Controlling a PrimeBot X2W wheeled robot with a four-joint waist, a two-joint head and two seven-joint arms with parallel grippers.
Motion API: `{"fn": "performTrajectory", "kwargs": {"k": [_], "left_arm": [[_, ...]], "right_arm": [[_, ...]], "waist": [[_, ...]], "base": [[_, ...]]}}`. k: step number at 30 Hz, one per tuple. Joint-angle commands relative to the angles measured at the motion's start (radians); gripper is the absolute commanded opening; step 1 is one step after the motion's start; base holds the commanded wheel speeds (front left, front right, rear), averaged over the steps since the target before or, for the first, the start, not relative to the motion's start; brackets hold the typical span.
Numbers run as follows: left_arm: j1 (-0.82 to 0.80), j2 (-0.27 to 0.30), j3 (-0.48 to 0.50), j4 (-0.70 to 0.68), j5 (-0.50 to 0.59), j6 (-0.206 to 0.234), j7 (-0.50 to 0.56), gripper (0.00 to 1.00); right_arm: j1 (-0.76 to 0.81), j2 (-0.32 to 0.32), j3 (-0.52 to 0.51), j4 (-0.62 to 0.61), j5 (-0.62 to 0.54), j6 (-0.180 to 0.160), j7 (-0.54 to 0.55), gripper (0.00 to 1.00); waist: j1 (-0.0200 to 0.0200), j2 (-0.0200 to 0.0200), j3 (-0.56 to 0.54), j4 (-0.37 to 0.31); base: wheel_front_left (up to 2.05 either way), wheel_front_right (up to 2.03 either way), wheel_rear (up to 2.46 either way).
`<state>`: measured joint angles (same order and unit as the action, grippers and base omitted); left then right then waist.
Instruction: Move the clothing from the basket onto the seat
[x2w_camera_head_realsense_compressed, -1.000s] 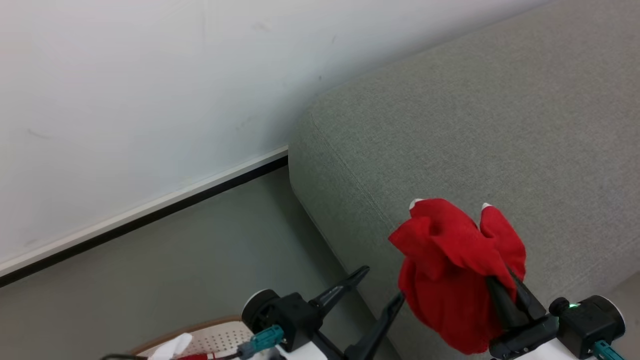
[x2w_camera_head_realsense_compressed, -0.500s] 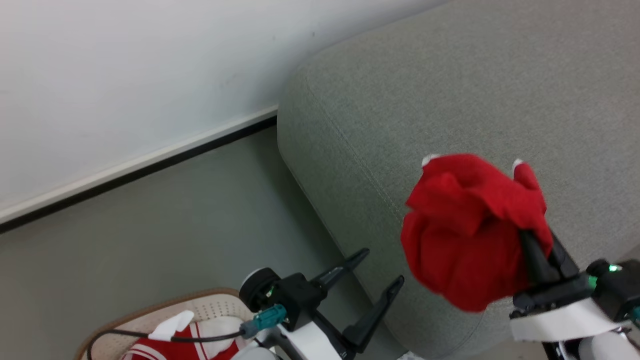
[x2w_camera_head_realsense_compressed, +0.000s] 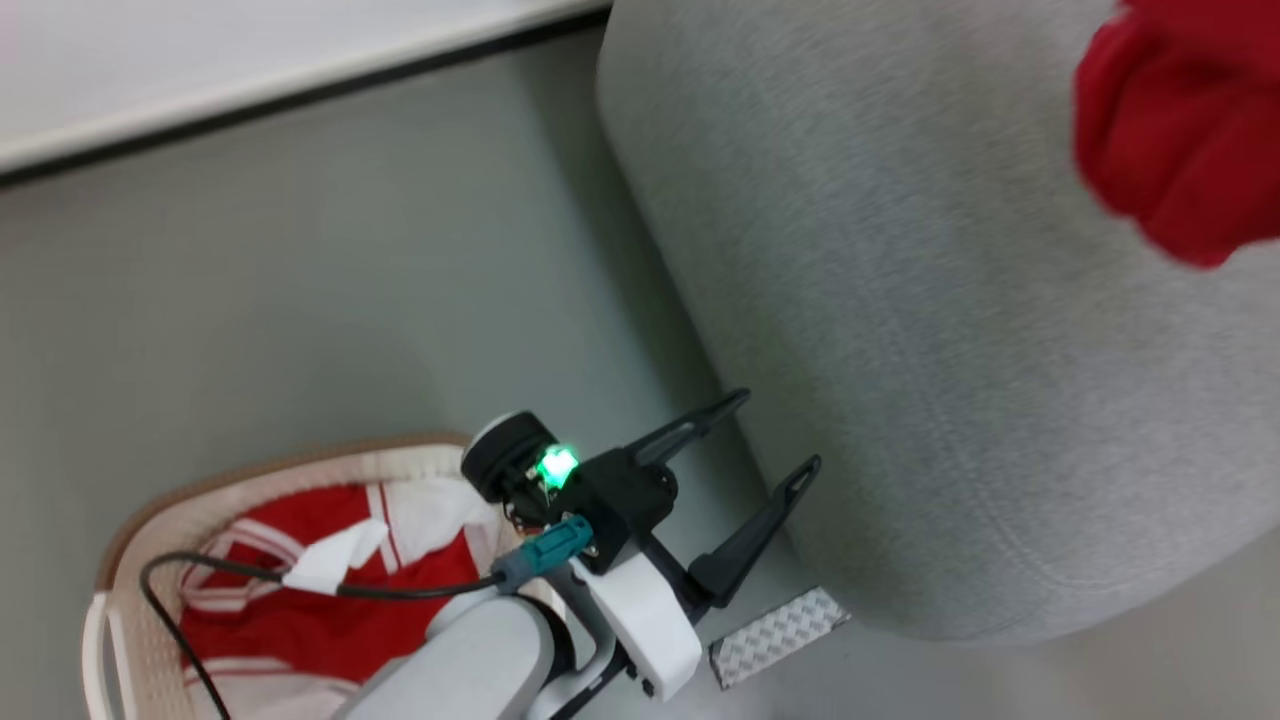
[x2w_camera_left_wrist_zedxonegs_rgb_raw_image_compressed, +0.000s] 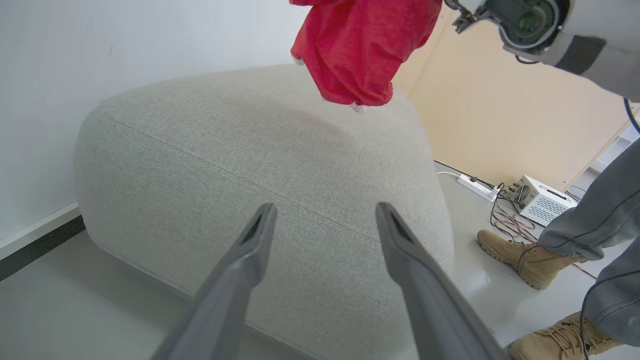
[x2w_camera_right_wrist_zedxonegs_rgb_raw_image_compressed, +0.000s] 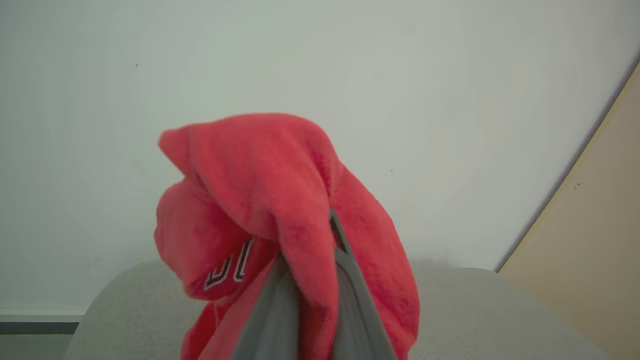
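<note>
A bunched red piece of clothing (x2w_camera_head_realsense_compressed: 1180, 130) hangs above the light grey seat (x2w_camera_head_realsense_compressed: 900, 300). My right gripper (x2w_camera_right_wrist_zedxonegs_rgb_raw_image_compressed: 320, 260) is shut on this garment (x2w_camera_right_wrist_zedxonegs_rgb_raw_image_compressed: 260, 190), which drapes over the fingers and shows part of a white number. From the left wrist view the same garment (x2w_camera_left_wrist_zedxonegs_rgb_raw_image_compressed: 360, 50) dangles just over the seat's top (x2w_camera_left_wrist_zedxonegs_rgb_raw_image_compressed: 250, 150). My left gripper (x2w_camera_head_realsense_compressed: 776, 430) stands open and empty beside the seat's rounded corner, its fingers (x2w_camera_left_wrist_zedxonegs_rgb_raw_image_compressed: 255, 240) pointing at the seat's side. The basket (x2w_camera_head_realsense_compressed: 150, 500) sits on the floor at lower left, holding more red and white clothing (x2w_camera_head_realsense_compressed: 300, 620).
A person's tan boots (x2w_camera_left_wrist_zedxonegs_rgb_raw_image_compressed: 515, 252) and grey trouser legs stand right of the seat. A power strip (x2w_camera_left_wrist_zedxonegs_rgb_raw_image_compressed: 475, 186), cables and a white box (x2w_camera_left_wrist_zedxonegs_rgb_raw_image_compressed: 542, 200) lie on the floor there. A patterned silver strip (x2w_camera_head_realsense_compressed: 780, 635) lies by the seat's base. The wall runs behind.
The head camera has tilted down, bringing the basket into view. My right gripper has carried the red garment up and farther over the seat. My left gripper stays open.
</note>
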<state>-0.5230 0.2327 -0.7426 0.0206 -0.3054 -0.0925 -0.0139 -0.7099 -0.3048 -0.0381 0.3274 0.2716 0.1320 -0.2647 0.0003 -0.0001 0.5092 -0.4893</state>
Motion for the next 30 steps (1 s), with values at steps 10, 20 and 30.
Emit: {"fn": "performTrajectory", "kwargs": {"k": [10,20,30], "left_arm": [[-0.068,0.046,0.013,-0.078,0.055,0.030,0.067,1.00],[-0.040,0.047,-0.007,-0.097,0.067,0.049,0.066,1.00],[-0.008,0.062,0.003,-0.106,0.034,0.068,0.065,1.00]], "right_arm": [[-0.353,-0.101,-0.108,0.320,-0.093,-0.002,0.001,0.00],[-0.393,-0.115,-0.220,0.562,-0.163,-0.002,0.001,0.00],[-0.327,-0.062,-0.218,0.558,-0.240,-0.002,0.001,1.00]], "waist": [[-0.0003,0.0001,0.239,0.148],[-0.0003,0.0001,0.258,0.197],[-0.0003,0.0001,0.163,0.165]], "base": [[0.00,0.00,0.00],[0.00,0.00,0.00],[0.00,0.00,0.00]]}}
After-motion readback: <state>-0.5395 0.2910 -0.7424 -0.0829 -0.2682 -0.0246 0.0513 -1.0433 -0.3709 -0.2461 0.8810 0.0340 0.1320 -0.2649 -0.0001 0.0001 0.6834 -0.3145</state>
